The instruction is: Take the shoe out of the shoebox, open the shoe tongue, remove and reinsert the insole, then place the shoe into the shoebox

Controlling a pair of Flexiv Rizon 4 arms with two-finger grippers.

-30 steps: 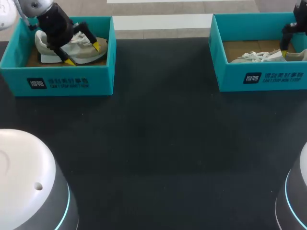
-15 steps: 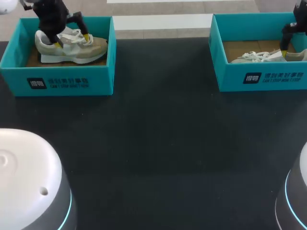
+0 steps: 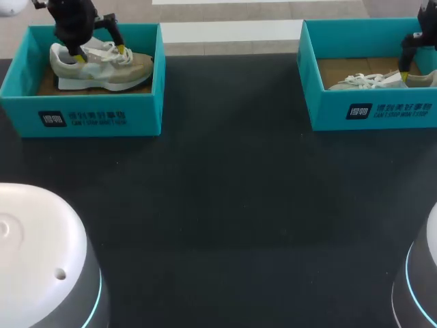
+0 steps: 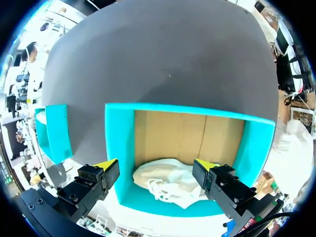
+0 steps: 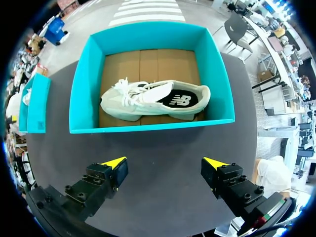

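Left tool hangs over the left shoe inside the left box, at the far left corner of the tabletop; its fingers stand wide apart, one toward each end of the shoe, and I cannot see that they touch it, so it grips nothing. Right tool is also spread wide and holds nothing; it is above the tabletop, near the right box at the far right corner, where the right shoe lies. I judge that the first step is in hand, taking the shoe out; neither shoe is lifted yet. For the next move the left fingers must go lower and close on the shoe's collar without catching the box wall. The boxes are well apart; the dark, matte tabletop between them gives room to put a shoe down.
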